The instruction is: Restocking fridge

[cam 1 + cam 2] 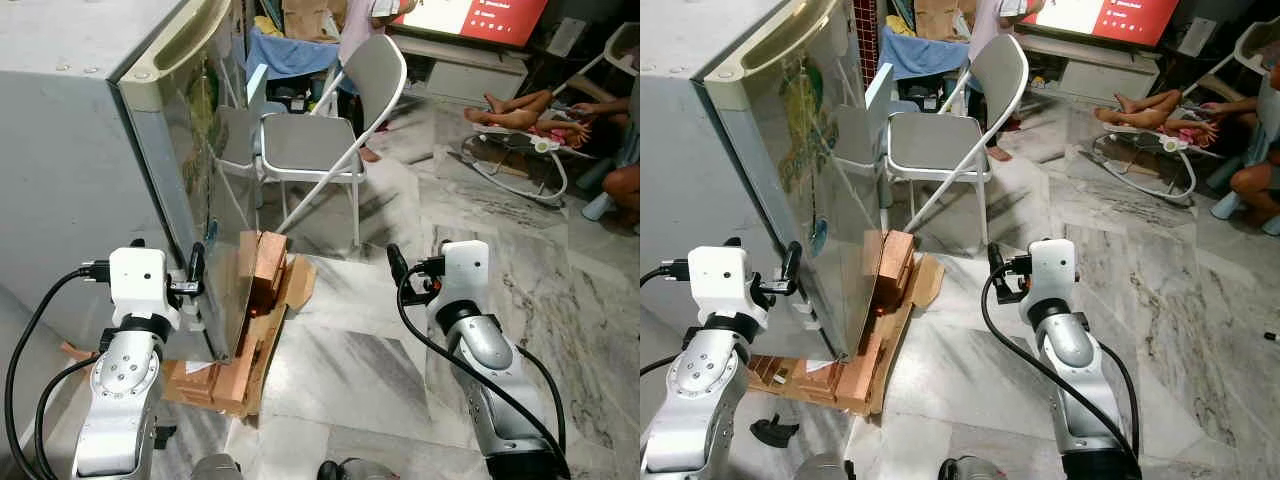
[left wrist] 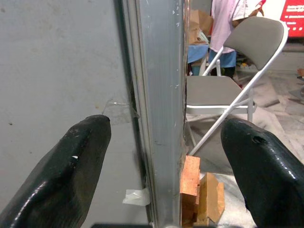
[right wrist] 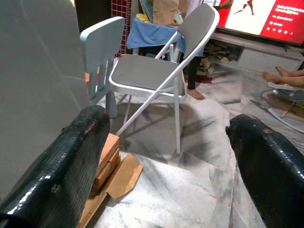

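The grey fridge [image 1: 70, 150] stands on my left with its door [image 1: 205, 190] shut; a long pale handle [image 1: 185, 45] runs along the door's top edge. My left gripper [image 1: 195, 270] is low at the door's front corner. In the left wrist view it [image 2: 164, 128] is open, its two black fingers [image 2: 71, 175] straddling the seam between the fridge's side and the door edge, with nothing held. My right gripper [image 1: 397, 262] hovers over the marble floor right of the fridge; the right wrist view shows it [image 3: 166, 123] open and empty, pointing at the folding chair.
Bricks and cardboard [image 1: 265, 270] prop the fridge base. A grey folding chair [image 1: 320, 140] and a small blue plastic chair [image 3: 102, 42] stand just beyond the door. A child lies in a baby bouncer [image 1: 520, 150] at back right, with a person sitting beside it. Marble floor [image 1: 350, 370] lies between my arms.
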You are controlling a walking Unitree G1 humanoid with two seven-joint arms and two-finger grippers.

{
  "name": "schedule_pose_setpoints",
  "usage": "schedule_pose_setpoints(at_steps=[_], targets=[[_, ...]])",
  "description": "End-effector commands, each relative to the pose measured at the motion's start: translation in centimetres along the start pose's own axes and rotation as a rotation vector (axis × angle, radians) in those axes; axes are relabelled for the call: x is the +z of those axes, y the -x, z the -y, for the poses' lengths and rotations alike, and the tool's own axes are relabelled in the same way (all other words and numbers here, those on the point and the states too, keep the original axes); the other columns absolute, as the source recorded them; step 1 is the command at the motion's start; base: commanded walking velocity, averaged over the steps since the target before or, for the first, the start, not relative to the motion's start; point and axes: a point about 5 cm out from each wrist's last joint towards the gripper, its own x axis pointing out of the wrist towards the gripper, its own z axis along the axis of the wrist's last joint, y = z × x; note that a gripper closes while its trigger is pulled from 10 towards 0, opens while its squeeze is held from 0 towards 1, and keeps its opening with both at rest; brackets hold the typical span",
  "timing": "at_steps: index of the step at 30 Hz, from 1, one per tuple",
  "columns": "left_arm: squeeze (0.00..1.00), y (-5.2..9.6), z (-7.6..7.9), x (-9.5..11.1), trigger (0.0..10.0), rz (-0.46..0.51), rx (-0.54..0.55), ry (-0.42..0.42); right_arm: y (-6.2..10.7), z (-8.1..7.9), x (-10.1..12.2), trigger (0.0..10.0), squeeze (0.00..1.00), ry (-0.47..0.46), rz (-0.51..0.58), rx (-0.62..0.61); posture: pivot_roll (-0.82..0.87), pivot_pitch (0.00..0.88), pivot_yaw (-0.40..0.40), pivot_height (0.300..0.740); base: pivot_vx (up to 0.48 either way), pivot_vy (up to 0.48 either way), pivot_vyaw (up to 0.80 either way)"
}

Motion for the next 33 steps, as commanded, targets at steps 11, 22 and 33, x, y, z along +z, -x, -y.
schedule_pose_setpoints(at_steps=[11, 22, 33], targets=[[0.0, 2.7, 0.5, -0.9, 10.0, -0.049, 0.031, 0.053, -2.3, -0.8, 1.7, 10.0, 0.0, -0.077, 0.056, -0.032, 0.15, 0.0, -0.126, 0.74, 0.0, 0.0, 0.0], [0.0, 2.7, 0.5, -0.9, 10.0, -0.049, 0.031, 0.053, -2.3, -0.8, 1.7, 10.0, 0.0, -0.077, 0.056, -0.032, 0.15, 0.0, -0.126, 0.74, 0.0, 0.0, 0.0], [0.0, 2.3, -0.1, 0.0, 10.0, 0.014, -0.015, 0.019, -0.8, -1.1, 1.5, 10.0, 0.0, -0.044, 0.057, 0.097, 0.13, 0.02, -0.144, 0.74, 0.0, 0.0, 0.0]])
